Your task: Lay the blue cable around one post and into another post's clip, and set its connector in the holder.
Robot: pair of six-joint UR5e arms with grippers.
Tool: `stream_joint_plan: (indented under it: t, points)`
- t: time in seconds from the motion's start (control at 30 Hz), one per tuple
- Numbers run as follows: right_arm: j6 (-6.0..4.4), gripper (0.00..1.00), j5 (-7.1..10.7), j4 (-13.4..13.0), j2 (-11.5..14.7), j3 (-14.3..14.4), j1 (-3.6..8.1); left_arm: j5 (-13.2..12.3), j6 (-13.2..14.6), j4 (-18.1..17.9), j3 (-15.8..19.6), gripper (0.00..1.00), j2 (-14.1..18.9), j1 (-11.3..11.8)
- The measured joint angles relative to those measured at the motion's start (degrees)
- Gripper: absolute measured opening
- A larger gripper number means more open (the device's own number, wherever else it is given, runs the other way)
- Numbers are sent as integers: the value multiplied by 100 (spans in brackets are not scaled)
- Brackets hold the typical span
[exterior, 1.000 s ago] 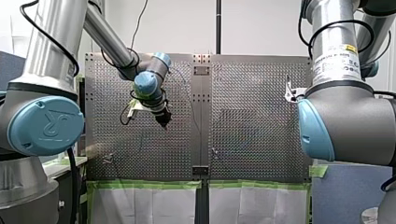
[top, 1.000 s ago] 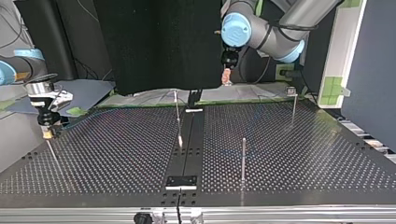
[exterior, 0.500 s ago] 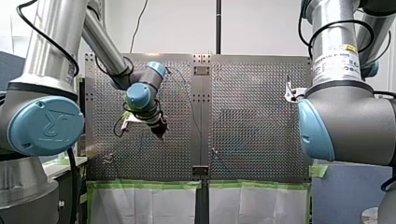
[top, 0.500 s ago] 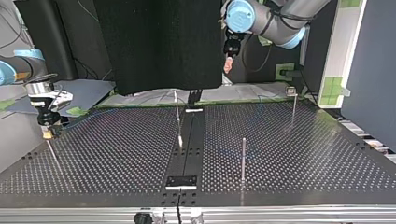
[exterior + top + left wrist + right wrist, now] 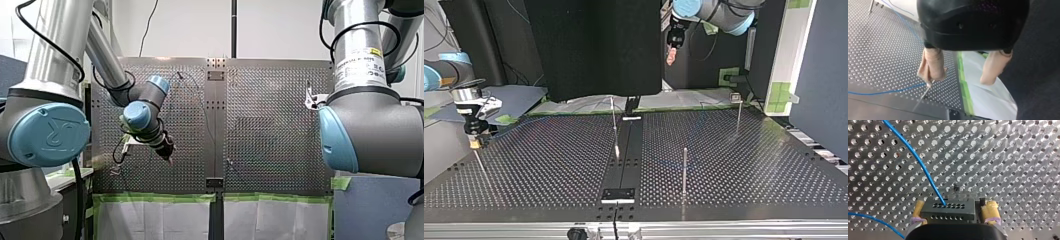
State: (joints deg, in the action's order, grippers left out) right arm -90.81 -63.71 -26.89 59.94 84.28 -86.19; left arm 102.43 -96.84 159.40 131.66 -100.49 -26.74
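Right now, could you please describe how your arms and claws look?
My left arm and my right arm are silver-grey metal tubes with light blue joint caps and black cables. My right arm carries a white label with a yellow mark. My left claw has a rounded black housing and beige pads; my right claw has yellowish pads.

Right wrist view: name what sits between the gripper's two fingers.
A dark connector with rows of holes, the blue cable leaving its face; the right wrist view shows it.
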Motion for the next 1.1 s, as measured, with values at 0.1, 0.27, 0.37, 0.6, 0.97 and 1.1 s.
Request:
stream_joint_plan:
  t: [0.1,0.27,0.37,0.6,0.97,1.1]
  points:
    - [0,100,0,0,0,0,0,-5,12,-158,156,100,0,0]
    - [0,100,0,0,0,0,0,5,16,-426,427,100,0,0]
    - [0,100,0,0,0,0,0,7,21,-579,581,100,-1,0]
    - [0,100,0,0,0,0,0,6,34,-980,903,100,0,0]
    - [0,100,0,1,0,0,0,0,54,-1652,953,100,0,-17]
    - [0,100,0,0,0,0,0,13,57,-1883,955,100,0,-23]
